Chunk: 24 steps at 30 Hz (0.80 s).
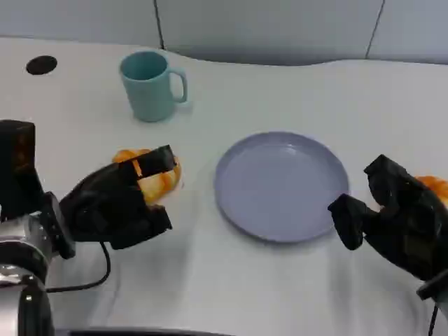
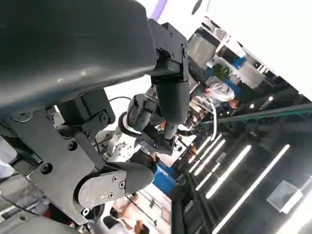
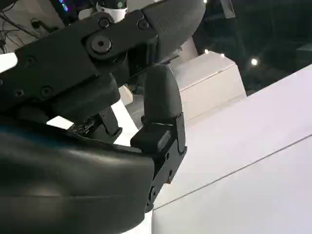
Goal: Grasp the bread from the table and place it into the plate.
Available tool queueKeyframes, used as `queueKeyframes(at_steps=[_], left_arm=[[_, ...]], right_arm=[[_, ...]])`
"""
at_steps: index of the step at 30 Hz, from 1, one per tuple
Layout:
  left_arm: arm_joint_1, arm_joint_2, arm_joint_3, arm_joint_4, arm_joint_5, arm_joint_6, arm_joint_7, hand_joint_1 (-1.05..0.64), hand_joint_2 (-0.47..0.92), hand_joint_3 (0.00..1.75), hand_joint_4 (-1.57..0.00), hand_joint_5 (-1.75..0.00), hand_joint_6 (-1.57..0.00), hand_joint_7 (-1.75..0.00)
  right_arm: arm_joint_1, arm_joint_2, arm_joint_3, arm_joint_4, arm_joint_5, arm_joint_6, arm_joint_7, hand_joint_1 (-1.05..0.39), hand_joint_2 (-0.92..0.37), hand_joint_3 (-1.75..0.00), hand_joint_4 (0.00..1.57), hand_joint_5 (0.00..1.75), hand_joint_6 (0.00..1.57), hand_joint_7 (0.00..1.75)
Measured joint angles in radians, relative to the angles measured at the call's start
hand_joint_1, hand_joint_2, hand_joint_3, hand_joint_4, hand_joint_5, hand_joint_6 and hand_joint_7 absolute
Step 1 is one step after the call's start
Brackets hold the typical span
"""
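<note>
Left robot hand hovering near the bread

Your left robot hand hovers near the bread on the counter, left of the plate, holding nothing; right robot hand curled, holding nothing.

No lettering, label, brand mark or number can be read on anything on the white table. The teal mug and the lavender plate carry plain, unprinted surfaces, and the black shells of the hands show bare screws and no markings. A pale sign hanging among the ceiling lights in the left wrist view is too small and blurred to make out.
</note>
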Motion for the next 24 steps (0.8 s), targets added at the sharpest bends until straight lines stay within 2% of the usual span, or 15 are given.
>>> queueKeyframes(at_steps=[12, 24], left_arm=[[0.000, -0.001, 0.001, 0.000, 0.000, 0.005, 0.000, -0.24, 0.29, 0.93, -1.36, -1.75, -0.92, -1.75], [0.000, -0.002, 0.005, 0.000, 0.000, 0.002, 0.000, -0.25, 0.29, 0.92, -1.39, -1.75, -0.97, -1.75]], right_arm=[[0.000, 0.000, 0.000, -0.001, 0.000, 0.003, -0.006, -0.44, -0.83, 0.00, 0.88, 1.75, 0.67, 1.75], [0.000, 0.000, 0.000, -0.001, 0.000, 0.005, -0.007, -0.44, -0.83, 0.00, 0.87, 1.75, 0.66, 1.75]])
